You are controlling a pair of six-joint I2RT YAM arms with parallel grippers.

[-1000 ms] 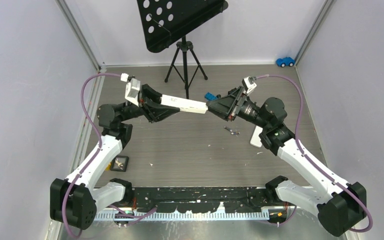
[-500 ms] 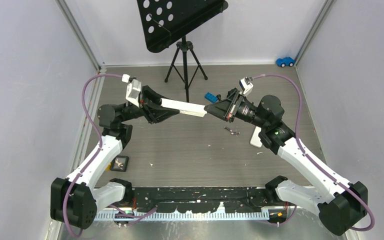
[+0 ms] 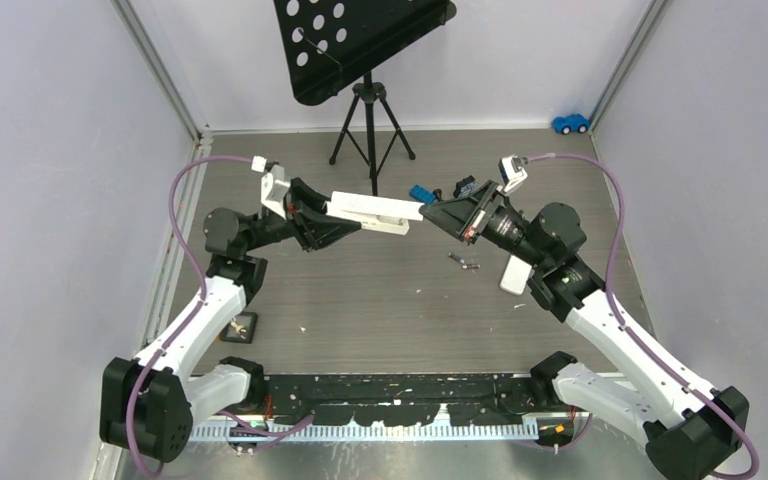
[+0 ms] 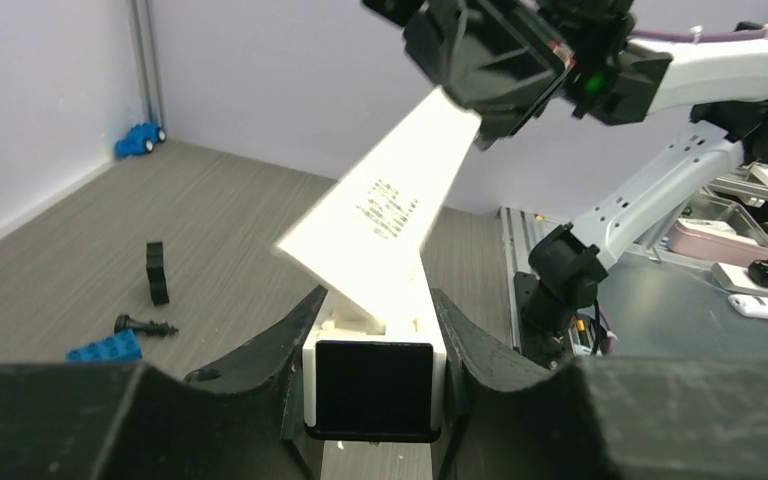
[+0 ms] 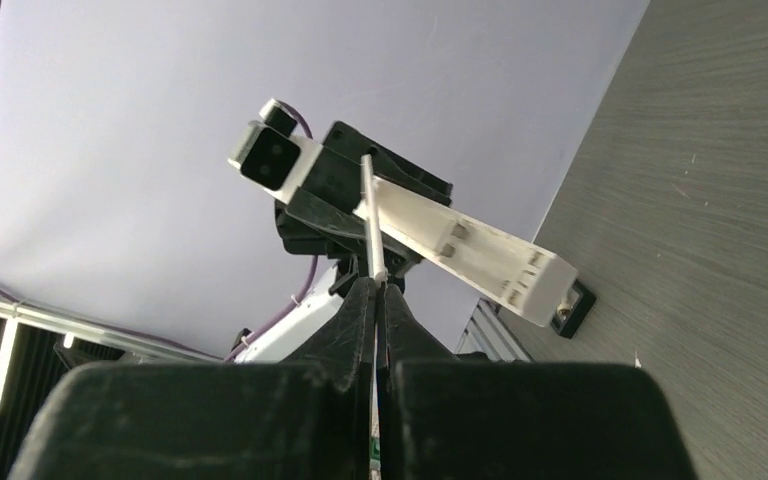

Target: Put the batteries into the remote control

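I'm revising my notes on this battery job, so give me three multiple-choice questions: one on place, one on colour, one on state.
1. The opened remote is: A lying flat; B gripped by the left end effector; C stood on end.
2. The toy car is: A red; B green; C blue.
3. The right end effector is: A shut on the thin white cover; B wide open; C shut on nothing.
Answers: B, its fingers flank the remote's end; C, plainly blue; A, it pinches the cover's edge.
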